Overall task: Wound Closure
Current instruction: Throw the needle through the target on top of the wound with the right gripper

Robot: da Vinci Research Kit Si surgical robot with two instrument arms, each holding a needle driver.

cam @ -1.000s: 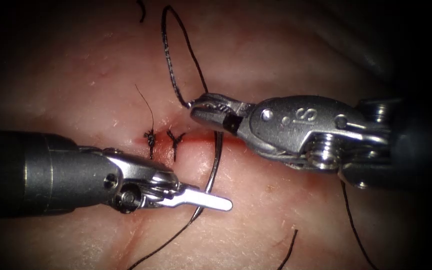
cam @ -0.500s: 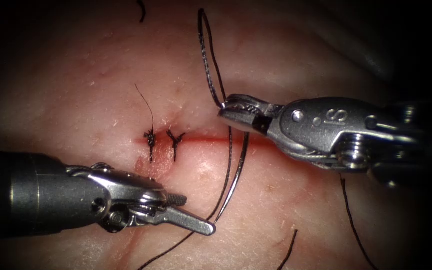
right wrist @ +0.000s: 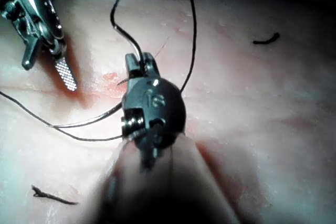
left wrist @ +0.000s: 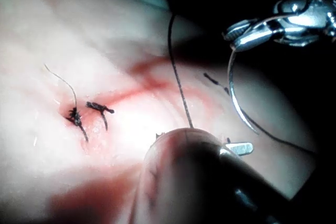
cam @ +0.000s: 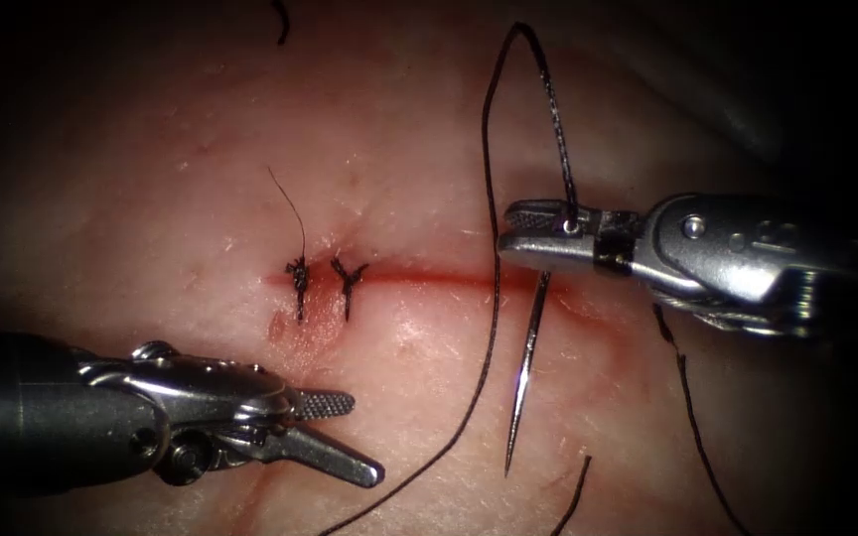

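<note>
The tissue (cam: 201, 149) carries a cut (cam: 429, 276) with two knotted stitches (cam: 322, 283) at its left end, the rest open. The right claw (cam: 533, 233), closed on the needle (cam: 526, 372) near its thread end, has drawn rightward over the last second, so the needle hangs free of the tissue below it, point down, thread (cam: 489, 199) looping above. The left claw (cam: 335, 437), agape and empty, has dropped back below-left. A next bite would call for re-gripping the needle mid-curve.
</note>
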